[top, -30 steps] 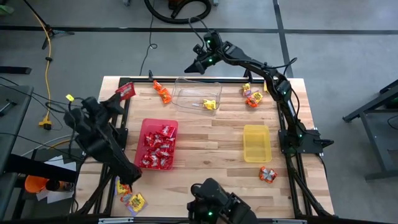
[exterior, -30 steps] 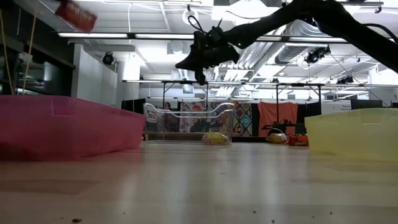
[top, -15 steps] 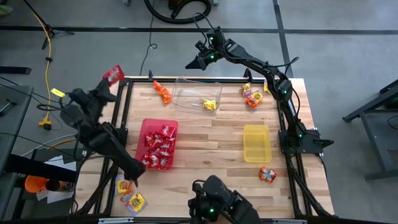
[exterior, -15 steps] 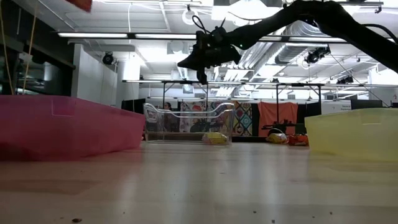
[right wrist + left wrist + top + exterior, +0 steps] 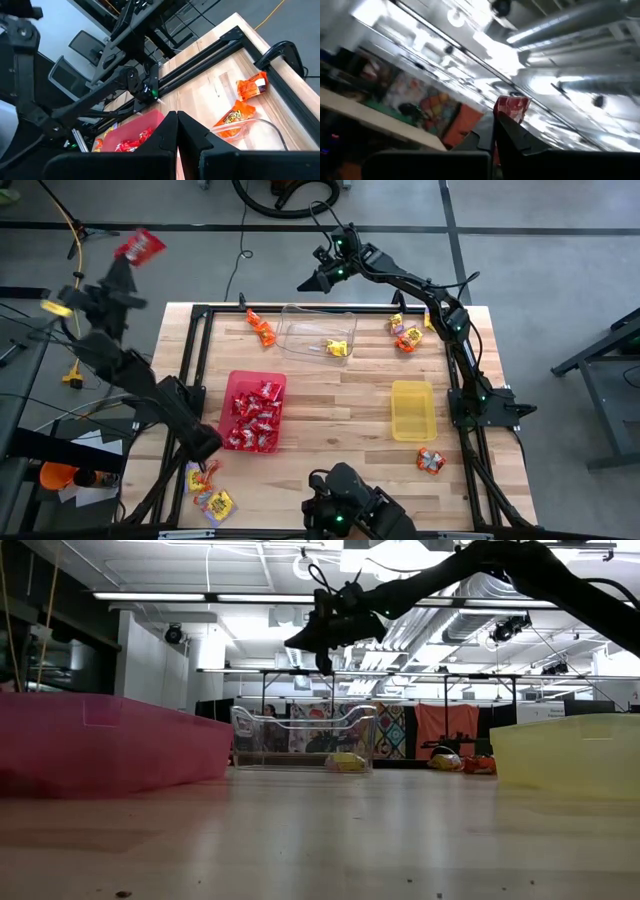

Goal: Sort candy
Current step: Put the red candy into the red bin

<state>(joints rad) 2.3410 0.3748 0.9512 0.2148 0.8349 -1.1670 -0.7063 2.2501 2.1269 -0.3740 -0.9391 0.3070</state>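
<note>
My left gripper (image 5: 122, 262) is raised high beyond the table's far left corner, pointing up, and is shut on a red candy packet (image 5: 140, 246). My right gripper (image 5: 306, 284) hangs shut and empty over the table's far edge, beside the clear tray (image 5: 300, 330), which holds one yellow candy (image 5: 337, 348). Several red candies lie in the red tray (image 5: 236, 380). The yellow tray (image 5: 413, 410) holds nothing. Loose orange candies (image 5: 260, 328) lie flat at the far edge. The low view shows only the right gripper (image 5: 322, 644). My left gripper pinches the red candy packet by its lower edge (image 5: 506, 113) between the two fingers (image 5: 512, 135). The fingers point upward, away from the table. The packet stands above the fingertips, lifted clear of everything.
More candies lie near the far right corner (image 5: 405, 336), near the right edge (image 5: 430, 460) and at the near left corner (image 5: 210, 492). Bare wood shows between the red and yellow trays. A black frame (image 5: 196, 355) runs along the table's left side.
My left arm has swung up and toward the far left, tipping its gripper upward and carrying the red packet from over the table's far left corner to beyond it. The packet has left the low view. My right gripper has barely shifted toward the far side.
</note>
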